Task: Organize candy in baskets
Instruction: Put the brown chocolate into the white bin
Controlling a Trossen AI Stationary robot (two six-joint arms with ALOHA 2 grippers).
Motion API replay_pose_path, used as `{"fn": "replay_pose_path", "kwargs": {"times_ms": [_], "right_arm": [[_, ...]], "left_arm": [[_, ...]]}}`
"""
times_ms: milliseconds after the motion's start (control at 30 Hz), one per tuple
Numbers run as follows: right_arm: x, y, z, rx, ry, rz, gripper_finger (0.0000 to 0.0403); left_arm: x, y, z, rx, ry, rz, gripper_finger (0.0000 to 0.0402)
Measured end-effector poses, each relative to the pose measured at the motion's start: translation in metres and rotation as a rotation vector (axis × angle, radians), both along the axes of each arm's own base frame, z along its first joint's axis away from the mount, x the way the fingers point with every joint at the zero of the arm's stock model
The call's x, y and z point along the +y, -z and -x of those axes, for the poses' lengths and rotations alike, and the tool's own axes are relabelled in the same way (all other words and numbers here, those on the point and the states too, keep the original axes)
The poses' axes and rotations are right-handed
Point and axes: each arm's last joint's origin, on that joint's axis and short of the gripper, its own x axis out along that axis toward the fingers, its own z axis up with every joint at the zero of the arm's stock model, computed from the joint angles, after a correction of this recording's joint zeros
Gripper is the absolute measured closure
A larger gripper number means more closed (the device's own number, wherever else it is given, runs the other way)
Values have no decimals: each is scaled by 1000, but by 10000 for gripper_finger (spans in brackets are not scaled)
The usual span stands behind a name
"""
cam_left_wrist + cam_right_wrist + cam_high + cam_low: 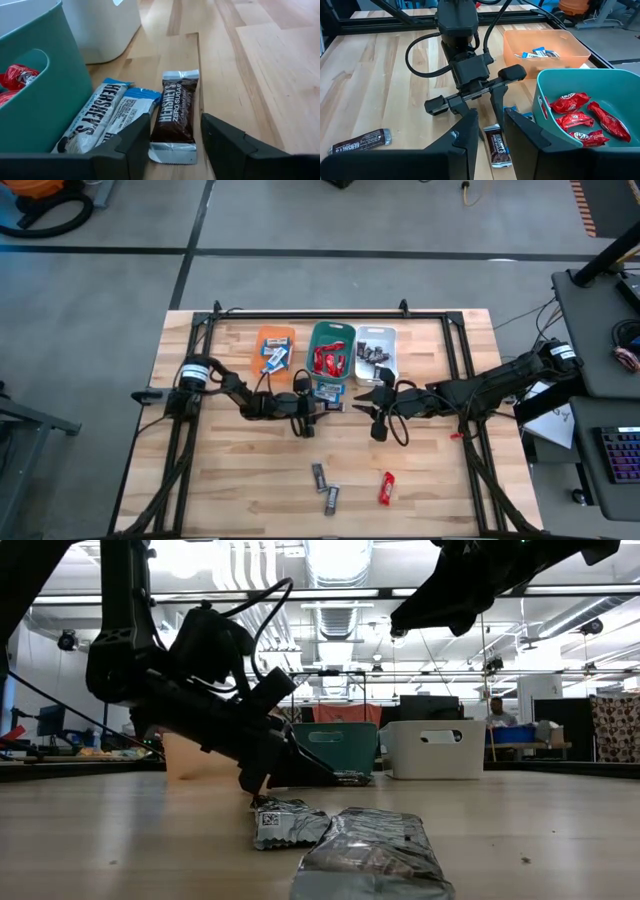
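1. Your left gripper (172, 142) has its jaws apart, straddling the dark bar (175, 114) on the bench (250, 470) just beside the teal basket (35, 95), likely lined up to pick it.
2. Your right gripper (490, 135) hovers close by, jaws apart and empty.
3. The high view shows 3 stray bars (330, 490) well apart from that basket.

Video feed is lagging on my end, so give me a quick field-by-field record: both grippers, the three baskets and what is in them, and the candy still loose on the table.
left gripper: open, low at the table, fingers either side of a dark bar in front of the teal basket
right gripper: open, hovering close by over the same bar
orange basket: blue-and-white bars
teal basket: red candies
white basket: dark bars
beside the dark bar: two blue-and-white bars against the teal basket
loose, near edge: two dark bars, one red bar
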Motion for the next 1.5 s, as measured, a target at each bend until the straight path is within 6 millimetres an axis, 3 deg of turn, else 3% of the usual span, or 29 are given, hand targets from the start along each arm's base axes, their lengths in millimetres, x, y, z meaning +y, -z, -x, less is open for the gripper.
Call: {"fn": "replay_pose_path", "kwargs": {"times_ms": [567,867,1300,1500], "right_arm": [[0,0,0,-2,5,-10,320],[3,2,1,4,-11,-8,318],[4,45,21,23,2,-67,312],[2,53,26,-21,22,-68,311]], "left_arm": [[-1,2,1,30,40,4,395],[-3,1,2,-3,98,26,401],[-5,-8,0,-118,142,98,401],[-5,-12,-1,-161,137,117,401]]}}
